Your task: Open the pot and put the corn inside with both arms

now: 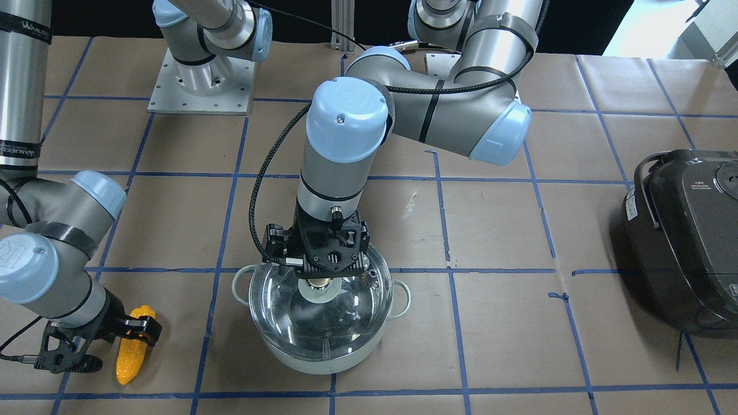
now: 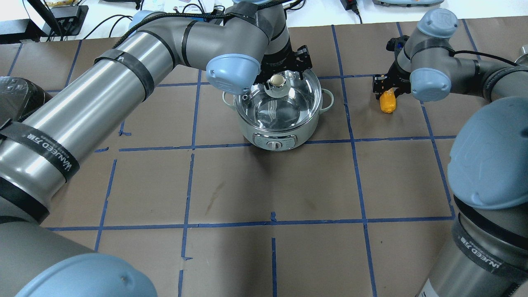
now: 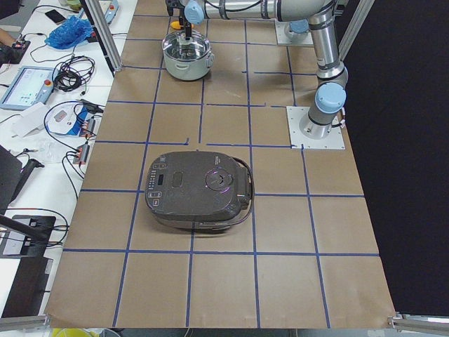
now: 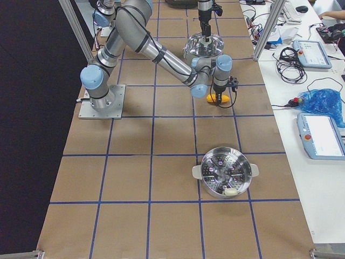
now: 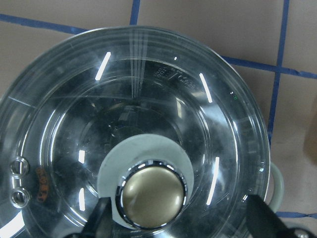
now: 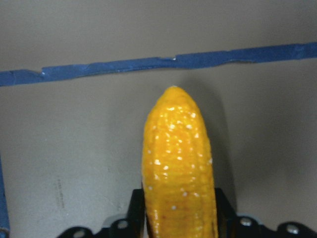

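Note:
The mint-white pot [image 1: 323, 354] stands mid-table with its glass lid [image 1: 340, 323] on. My left gripper [image 1: 319, 278] hangs over the lid, open, its fingers [image 5: 99, 220] set wide apart on either side of the round knob [image 5: 151, 196] without touching it. The pot also shows in the overhead view [image 2: 274, 140]. The yellow corn [image 1: 128, 360] lies on the paper beside the pot. My right gripper [image 1: 141, 329] is closing around one end of the corn [image 6: 178, 148], with the fingers [image 6: 136, 210] still open on either side of it. In the overhead view the corn [image 2: 387, 104] sits under the right gripper [image 2: 385, 93].
A big dark grey rice cooker [image 1: 686, 236] stands at the table's end on my left. A steel steamer basket [image 4: 225, 172] sits further along the table on my right. Blue tape lines grid the brown paper.

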Controlling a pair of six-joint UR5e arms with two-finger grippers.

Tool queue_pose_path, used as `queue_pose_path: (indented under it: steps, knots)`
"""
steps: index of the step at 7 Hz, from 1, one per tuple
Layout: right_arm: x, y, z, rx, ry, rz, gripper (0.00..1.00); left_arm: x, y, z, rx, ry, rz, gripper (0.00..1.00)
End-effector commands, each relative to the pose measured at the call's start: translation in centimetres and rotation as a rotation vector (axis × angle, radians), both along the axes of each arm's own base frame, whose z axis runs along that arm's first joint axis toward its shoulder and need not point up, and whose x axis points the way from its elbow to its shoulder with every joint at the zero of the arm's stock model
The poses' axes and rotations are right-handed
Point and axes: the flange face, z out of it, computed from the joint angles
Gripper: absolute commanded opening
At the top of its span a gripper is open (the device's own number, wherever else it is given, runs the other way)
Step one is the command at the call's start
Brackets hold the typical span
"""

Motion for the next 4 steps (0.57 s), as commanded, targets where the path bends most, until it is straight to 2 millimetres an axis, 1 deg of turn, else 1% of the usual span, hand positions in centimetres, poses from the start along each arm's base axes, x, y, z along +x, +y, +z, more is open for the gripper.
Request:
queue_pose_path:
  steps: [1,2,3,4]
  knots:
    - [0.0,0.0,0.9,-0.008,0.002,0.013,0.09,0.0,0.1,-0.5,0.002,-0.009,-0.014,0.70]
    - [0.0,0.4,3.6,-0.014,0.004,0.019,0.09,0.0,0.1,-0.3,0.000,-0.010,-0.015,0.28]
    - [0.4,1.7,8.5,0.007,0.000,0.019,0.09,0.0,0.0,0.3,-0.012,-0.007,-0.015,0.15]
    - [1.8,3.1,13.2,0.010,0.007,0.028,0.09,0.5,-0.3,0.6,-0.037,-0.058,-0.017,0.13]
